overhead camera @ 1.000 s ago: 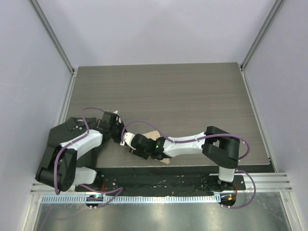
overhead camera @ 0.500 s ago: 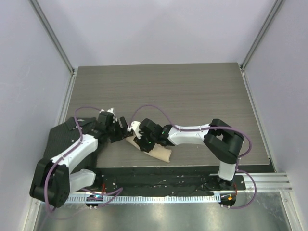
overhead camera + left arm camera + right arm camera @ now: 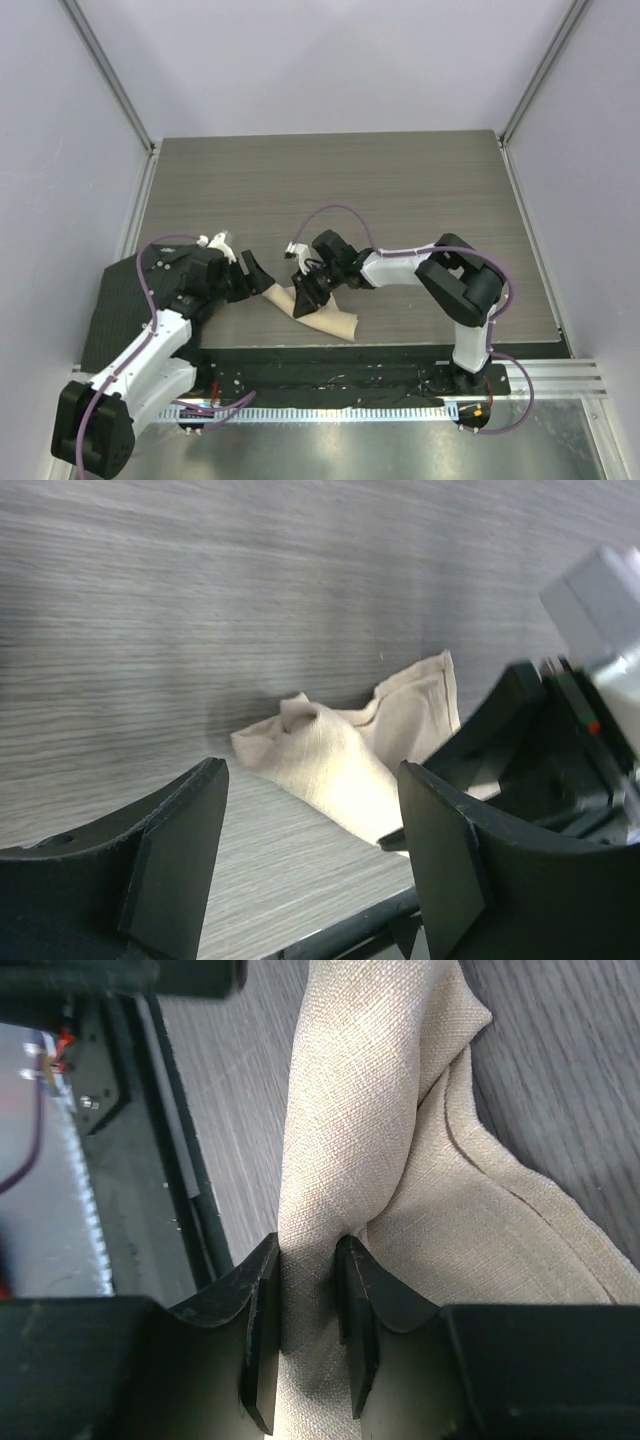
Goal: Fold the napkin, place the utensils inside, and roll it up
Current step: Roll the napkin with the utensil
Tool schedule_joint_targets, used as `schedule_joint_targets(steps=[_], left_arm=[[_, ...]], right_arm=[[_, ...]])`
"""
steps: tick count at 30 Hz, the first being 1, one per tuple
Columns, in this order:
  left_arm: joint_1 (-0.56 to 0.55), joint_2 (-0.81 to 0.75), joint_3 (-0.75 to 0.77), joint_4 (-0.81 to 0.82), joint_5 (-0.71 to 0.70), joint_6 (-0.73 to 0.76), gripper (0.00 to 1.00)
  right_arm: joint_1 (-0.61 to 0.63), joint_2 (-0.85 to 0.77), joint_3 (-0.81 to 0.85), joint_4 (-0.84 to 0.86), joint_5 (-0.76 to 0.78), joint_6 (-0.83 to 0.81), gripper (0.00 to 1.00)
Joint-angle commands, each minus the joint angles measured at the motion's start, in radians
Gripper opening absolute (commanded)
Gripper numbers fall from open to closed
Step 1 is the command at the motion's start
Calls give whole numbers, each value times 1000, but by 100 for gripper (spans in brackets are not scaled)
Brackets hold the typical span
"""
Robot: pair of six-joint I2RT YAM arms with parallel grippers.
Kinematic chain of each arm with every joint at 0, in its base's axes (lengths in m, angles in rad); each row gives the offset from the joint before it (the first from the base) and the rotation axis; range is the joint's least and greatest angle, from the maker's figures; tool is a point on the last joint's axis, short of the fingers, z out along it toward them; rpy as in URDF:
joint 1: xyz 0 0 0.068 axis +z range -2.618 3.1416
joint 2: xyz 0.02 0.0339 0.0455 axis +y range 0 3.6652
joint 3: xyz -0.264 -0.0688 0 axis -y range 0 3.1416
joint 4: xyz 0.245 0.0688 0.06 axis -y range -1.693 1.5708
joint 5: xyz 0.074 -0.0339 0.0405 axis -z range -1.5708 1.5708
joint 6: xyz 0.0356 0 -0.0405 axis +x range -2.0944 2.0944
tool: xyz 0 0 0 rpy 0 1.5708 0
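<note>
My right gripper [image 3: 308, 1290] is clamped on a raised fold of the napkin [image 3: 400, 1150], with the cloth squeezed thin between its jaws. My left gripper [image 3: 254, 276] has its jaws wide apart and holds nothing. It sits just left of the napkin without touching it, and in its wrist view the crumpled cloth lies beyond the gap between the jaws.

The napkin lies bunched in a loose, half-rolled heap by the near edge of the table [image 3: 400, 190], left of the middle. Its length slants toward the near right.

A second ago my left jaws were together and sat close against my right wrist. My right forearm lay low across the napkin and hid nearly all of it. Since then the left jaws have sprung open and drawn back a little to the left. My right forearm has swung toward the far side, so it now reaches the cloth from behind, and its jaws have narrowed onto the fold. Much more of the napkin shows. The dark cloth [image 3: 118, 300] lies at the near left corner under my left arm, as before.
</note>
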Motion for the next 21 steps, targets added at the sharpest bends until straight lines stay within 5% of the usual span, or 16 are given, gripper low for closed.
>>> schedule_joint_targets(steps=[1,21], left_arm=[[2,27,-30,140,102,-9,72],[2,248,-84,355,114,-4,49]], right_arm=[[-33,60,-15,74,-174,72,31],[-68,137,2,103,-240,98,29]])
